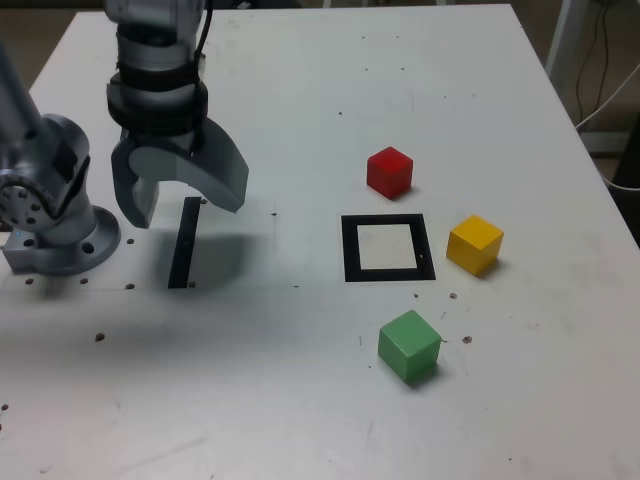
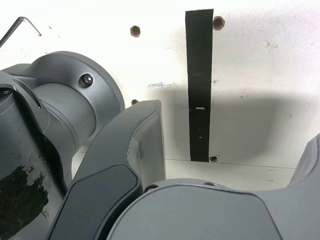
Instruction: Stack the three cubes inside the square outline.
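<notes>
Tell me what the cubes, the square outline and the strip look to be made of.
Red cube, yellow cube, green cube: probably painted wood or solid plastic; flat matte colour, crisp edges, no glare. Square outline: seemingly black tape or print lying flat on the table, white centre. Strip: likely matte black tape; the wrist view shows a join across it.

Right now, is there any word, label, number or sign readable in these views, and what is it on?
None: no readable text in either view.
The red cube, yellow cube, green cube, square outline, black strip and open hand carry no markings.
</notes>
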Available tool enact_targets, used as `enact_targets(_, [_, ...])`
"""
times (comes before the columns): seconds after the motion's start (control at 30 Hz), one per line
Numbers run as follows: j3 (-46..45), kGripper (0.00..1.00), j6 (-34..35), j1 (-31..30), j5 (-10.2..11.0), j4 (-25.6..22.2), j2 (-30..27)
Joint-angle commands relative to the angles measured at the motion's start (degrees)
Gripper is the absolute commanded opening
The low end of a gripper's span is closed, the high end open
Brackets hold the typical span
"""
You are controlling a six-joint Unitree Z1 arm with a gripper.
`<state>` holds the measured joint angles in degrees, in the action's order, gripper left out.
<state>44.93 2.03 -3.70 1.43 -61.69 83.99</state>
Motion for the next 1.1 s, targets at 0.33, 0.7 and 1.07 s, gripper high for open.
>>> enact_targets(0.33, [0.15,1.0,0.05,0.1,0.14,-0.05,0.45])
enact_targets(0.7, [1.72,1.0,0.02,0.09,0.34,-1.02,2.02])
enact_targets(1.07, [12.12,1.0,-0.11,0.88,1.6,-6.43,7.41])
